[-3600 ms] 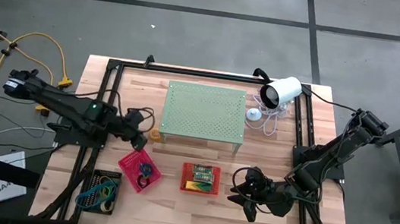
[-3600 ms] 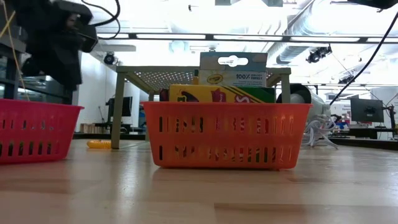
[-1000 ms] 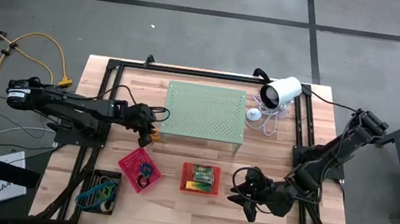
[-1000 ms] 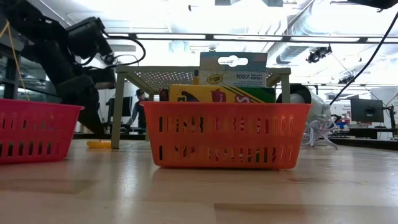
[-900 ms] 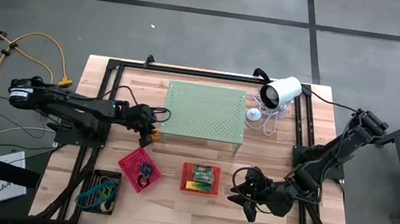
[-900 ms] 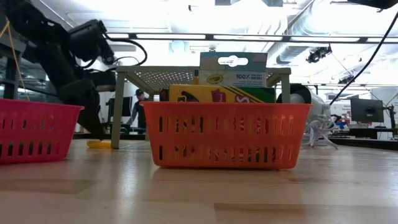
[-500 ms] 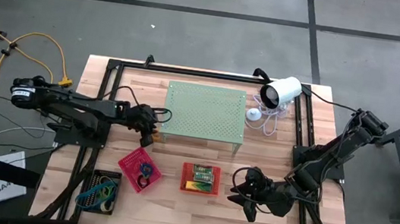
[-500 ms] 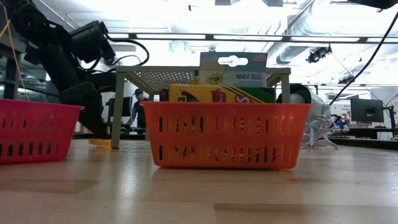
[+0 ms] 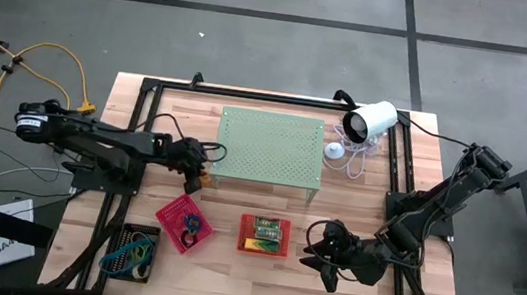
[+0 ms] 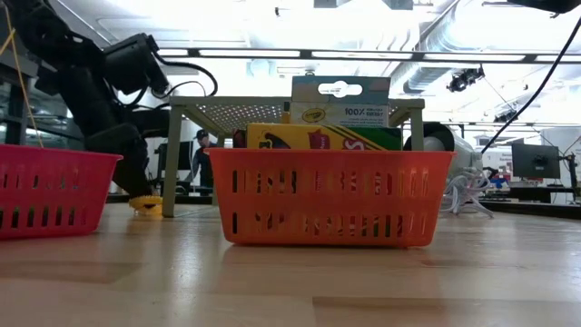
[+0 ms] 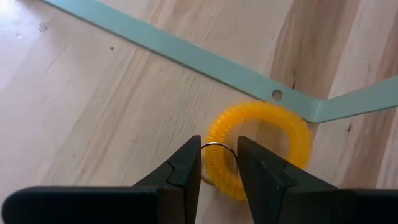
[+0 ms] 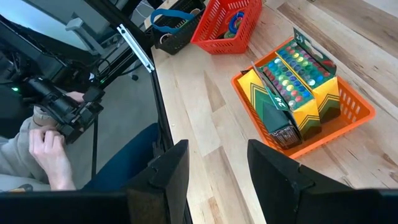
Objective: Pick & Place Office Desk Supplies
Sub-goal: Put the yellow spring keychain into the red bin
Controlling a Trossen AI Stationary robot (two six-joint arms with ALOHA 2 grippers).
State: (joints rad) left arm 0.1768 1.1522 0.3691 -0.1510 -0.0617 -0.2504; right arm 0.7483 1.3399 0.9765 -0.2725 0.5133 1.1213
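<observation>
The left pincer (image 11: 217, 163) is down on the worktop (image 9: 259, 268) at the front-left leg of the pale green perforated metal stand (image 9: 270, 146). Its fingers straddle the near rim of the orange coiled plastic ring (image 11: 260, 147), one inside the loop, one outside, positioned to clamp; not yet visibly grasping. The right pincer (image 12: 213, 163) waits released, near the orange slotted basket (image 12: 348, 121).

Left arm: stretched low across the table from its left-edge base, wrist bent down; left gripper (image 11: 217, 163) with its two dark fingers set close, a narrow gap between them, tips down at the tabletop, straddling a coiled ring's band. Right arm: folded back on itself from its right-edge base; right gripper (image 12: 214, 163) held high near the front, fingers parted, nothing between them
</observation>
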